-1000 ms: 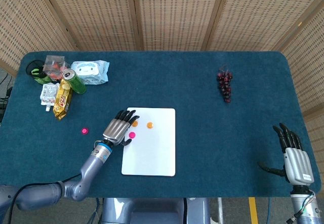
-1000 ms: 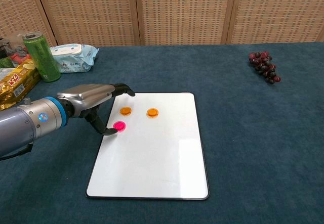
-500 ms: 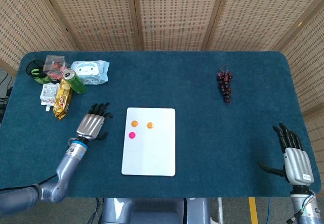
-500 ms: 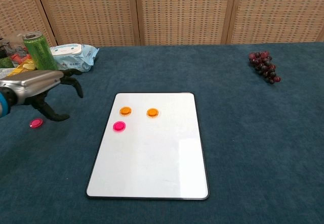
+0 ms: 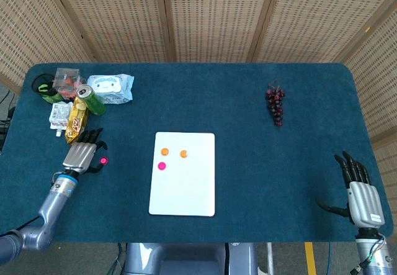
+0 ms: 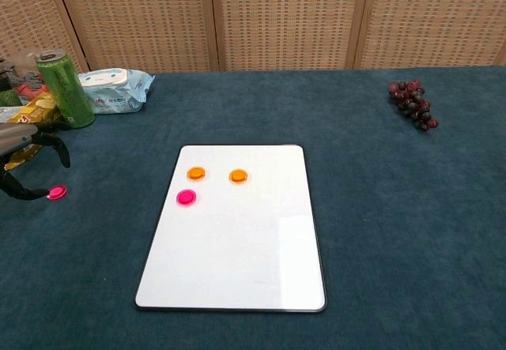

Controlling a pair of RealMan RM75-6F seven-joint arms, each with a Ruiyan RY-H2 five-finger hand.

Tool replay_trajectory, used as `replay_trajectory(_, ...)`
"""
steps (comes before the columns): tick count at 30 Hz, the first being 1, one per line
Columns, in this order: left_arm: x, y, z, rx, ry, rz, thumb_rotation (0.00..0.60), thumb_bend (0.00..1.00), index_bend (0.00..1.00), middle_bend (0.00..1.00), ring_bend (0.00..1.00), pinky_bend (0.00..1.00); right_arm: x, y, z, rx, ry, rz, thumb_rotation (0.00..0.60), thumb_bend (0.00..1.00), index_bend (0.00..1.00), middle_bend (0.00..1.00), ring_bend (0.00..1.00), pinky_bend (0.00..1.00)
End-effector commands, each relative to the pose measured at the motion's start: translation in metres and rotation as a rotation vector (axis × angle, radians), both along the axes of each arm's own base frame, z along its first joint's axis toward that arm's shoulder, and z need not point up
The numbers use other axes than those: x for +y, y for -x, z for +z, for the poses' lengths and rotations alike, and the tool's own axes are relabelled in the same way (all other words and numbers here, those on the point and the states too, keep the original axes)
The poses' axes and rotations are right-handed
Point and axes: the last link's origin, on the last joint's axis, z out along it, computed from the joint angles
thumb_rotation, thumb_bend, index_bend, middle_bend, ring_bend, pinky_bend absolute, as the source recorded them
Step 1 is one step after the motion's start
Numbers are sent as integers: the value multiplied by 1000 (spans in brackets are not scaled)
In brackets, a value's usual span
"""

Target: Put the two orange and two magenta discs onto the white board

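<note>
Fingers (image 5: 93, 139) of the left hand (image 5: 79, 156) were spread and curved, holding nothing, its thumb tip just beside a small flat magenta disc (image 6: 56, 192) lying on the blue table (image 5: 248, 107). Further right lay the white board (image 6: 237, 231), dark-rimmed with rounded corners, carrying two glossy orange discs (image 6: 197, 173) (image 6: 238, 176) side by side near its far edge and a second magenta disc (image 6: 186, 197) just below the left orange one. At the far right the right hand (image 5: 361, 194) rested empty, fingers apart.
</note>
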Motion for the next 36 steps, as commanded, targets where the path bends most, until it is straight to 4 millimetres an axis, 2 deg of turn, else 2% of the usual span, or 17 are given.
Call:
replay_trajectory(1, 0, 2, 2, 4, 0, 0, 600, 316, 357, 0, 0, 0, 0, 0, 0, 0, -1, -1, 600, 131, 0, 0, 0, 0)
replay_trajectory(11, -3, 5, 4, 13, 9, 2, 600, 316, 358, 0, 0, 0, 0, 0, 0, -2, 0, -1, 600, 131, 0, 0, 0, 0)
replay_trajectory(33, 0, 12, -9, 29, 50, 20, 600, 317, 362, 0, 0, 0, 1, 0, 0, -3, -1, -1, 600, 131, 0, 0, 0, 0)
replay_trajectory(36, -1, 12, -11, 29, 54, 22, 600, 319, 393, 0, 0, 0, 1, 0, 0, -4, -1, -2, 600, 131, 0, 0, 0, 0)
